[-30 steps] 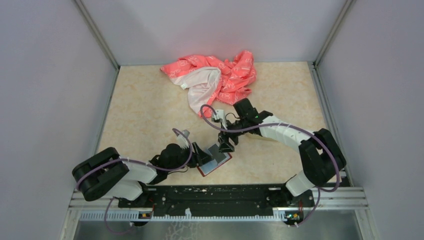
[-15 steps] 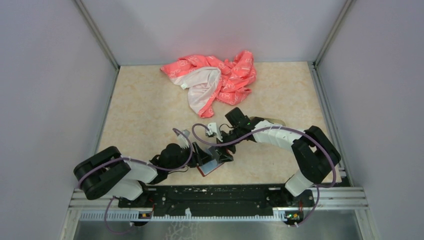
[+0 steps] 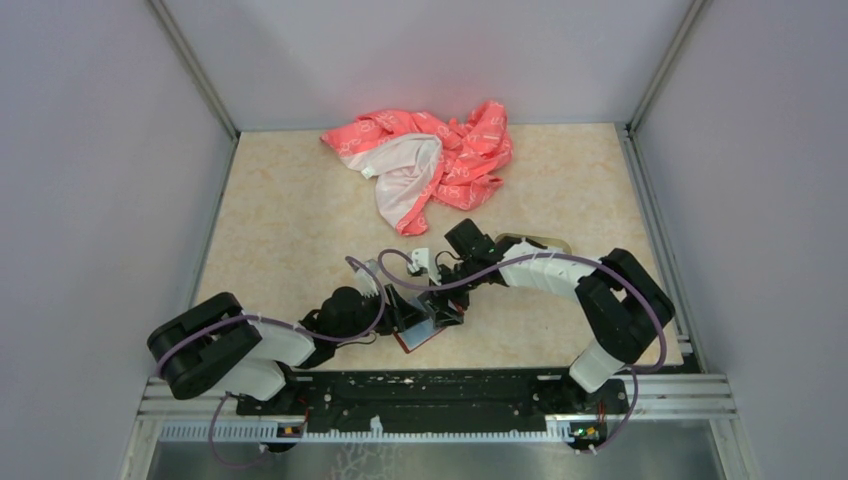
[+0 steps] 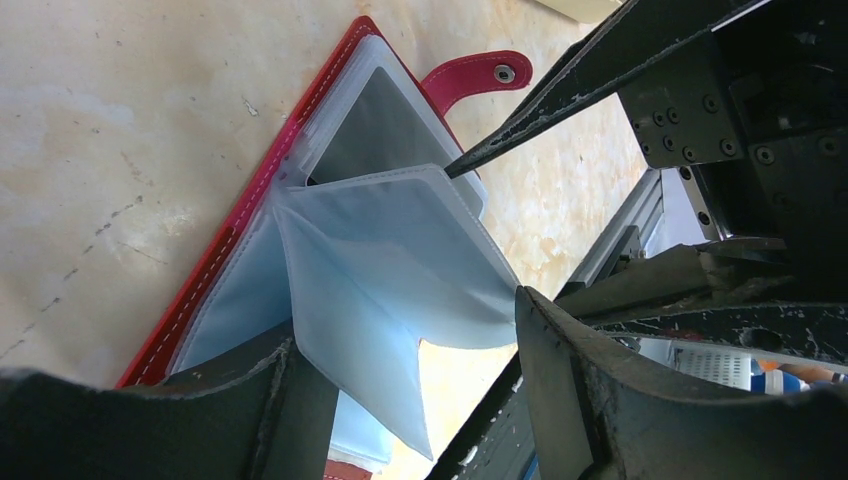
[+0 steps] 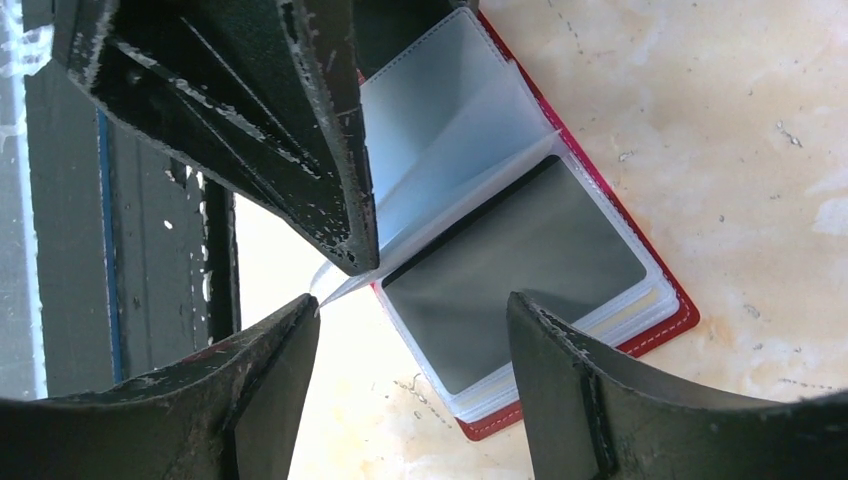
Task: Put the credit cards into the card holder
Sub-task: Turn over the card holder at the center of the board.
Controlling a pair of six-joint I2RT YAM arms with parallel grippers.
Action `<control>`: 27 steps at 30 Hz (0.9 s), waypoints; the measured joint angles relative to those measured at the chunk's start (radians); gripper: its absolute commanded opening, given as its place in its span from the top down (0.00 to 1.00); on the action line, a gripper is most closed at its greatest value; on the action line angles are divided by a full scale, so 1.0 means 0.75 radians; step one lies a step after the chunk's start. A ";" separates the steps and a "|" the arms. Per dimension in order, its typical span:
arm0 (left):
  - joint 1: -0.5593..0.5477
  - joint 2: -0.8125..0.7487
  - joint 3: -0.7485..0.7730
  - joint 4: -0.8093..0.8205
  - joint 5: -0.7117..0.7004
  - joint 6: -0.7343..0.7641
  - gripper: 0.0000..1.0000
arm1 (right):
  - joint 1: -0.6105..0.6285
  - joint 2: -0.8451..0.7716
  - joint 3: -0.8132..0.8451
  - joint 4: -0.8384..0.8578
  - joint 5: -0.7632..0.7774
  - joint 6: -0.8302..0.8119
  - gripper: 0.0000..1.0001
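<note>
The card holder [image 3: 425, 335] lies open on the desk [image 3: 300, 230] near its front edge, mostly covered from above by both claws. Left claw [image 4: 405, 320] and right claw [image 5: 412, 298] stand wide, clamping nothing. One dark credit card [image 5: 520, 265] shows through a sleeve [image 5: 470, 100]; other pockets' contents unreadable.

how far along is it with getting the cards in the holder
Done: the card holder lies open and one dark card looks seated inside it. In hand: the left gripper props a clear page up while the right gripper hovers open above, holding nothing. Left: any other cards; none show in these views.
</note>
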 measured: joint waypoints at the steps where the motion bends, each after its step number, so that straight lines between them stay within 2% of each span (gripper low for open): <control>1: 0.000 0.001 0.001 0.000 0.000 0.001 0.32 | 0.000 0.001 0.000 0.000 0.007 0.005 0.35; 6: 0.000 0.005 0.000 0.000 0.000 0.001 0.32 | 0.000 0.006 0.000 0.000 0.047 0.041 0.42; 15: 0.001 0.006 -0.006 0.002 0.000 0.001 0.32 | 0.000 0.007 0.001 0.005 0.090 0.101 0.45; 25: 0.004 -0.065 -0.026 -0.063 -0.026 0.013 0.36 | 0.000 0.078 0.029 0.055 0.089 0.268 0.64; 27: 0.004 -0.098 -0.026 -0.104 -0.041 0.025 0.40 | 0.000 0.095 0.037 0.070 0.076 0.319 0.69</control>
